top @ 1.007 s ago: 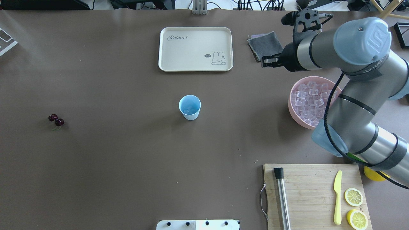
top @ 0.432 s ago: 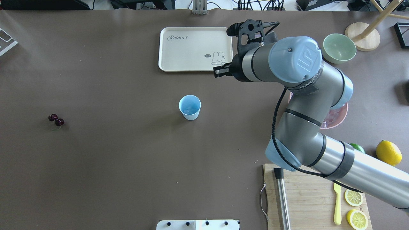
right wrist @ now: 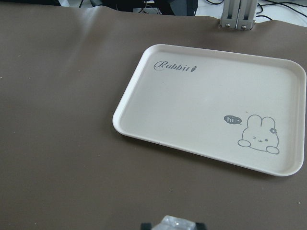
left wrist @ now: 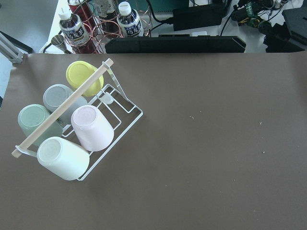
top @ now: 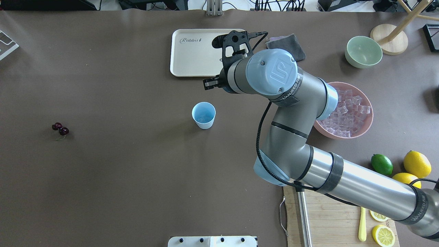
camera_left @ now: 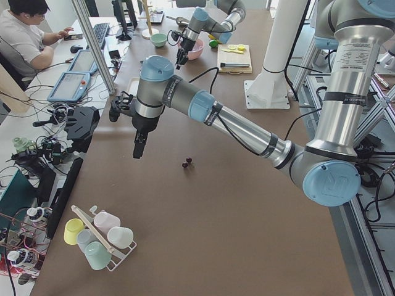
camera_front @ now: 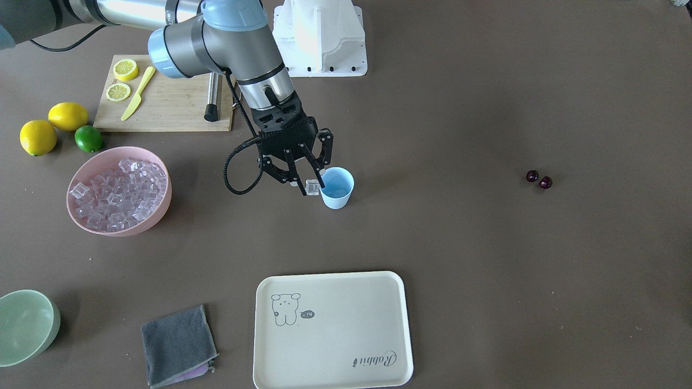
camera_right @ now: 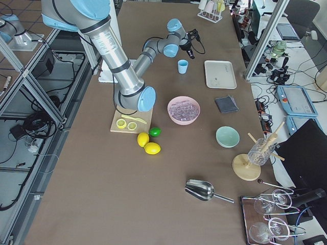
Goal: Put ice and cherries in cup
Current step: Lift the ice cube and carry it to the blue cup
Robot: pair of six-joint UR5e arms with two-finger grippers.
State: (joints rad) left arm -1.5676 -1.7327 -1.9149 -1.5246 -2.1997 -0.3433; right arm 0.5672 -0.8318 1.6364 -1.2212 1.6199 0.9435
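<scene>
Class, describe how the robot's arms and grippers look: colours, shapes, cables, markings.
Both the right arm and left arm are silver-grey tubes with pale blue joint caps, the caps bearing a raised UR logo, plus dark bands. A black cable loops along the right arm. The right gripper is a black, open-framed linkage; the left gripper looks black too.

In the overhead view the tray [top: 192, 51] beyond the cup [top: 203, 115] is covered on its right part by the right arm. The cloth [top: 293, 44], the cup-side rim of the pink bowl [top: 371, 115] and the board's [top: 329, 219] far strip are partly hidden too. What lies inside the cup is too faint to be counted. The right gripper [camera_front: 313, 188] and its ice cube [right wrist: 175, 223] are cut by the wrist view's lower edge. The left gripper's [camera_left: 137, 154] jaws are too small to be judged. The green bowl [camera_front: 24, 324] is clipped at the front view's left edge.
</scene>
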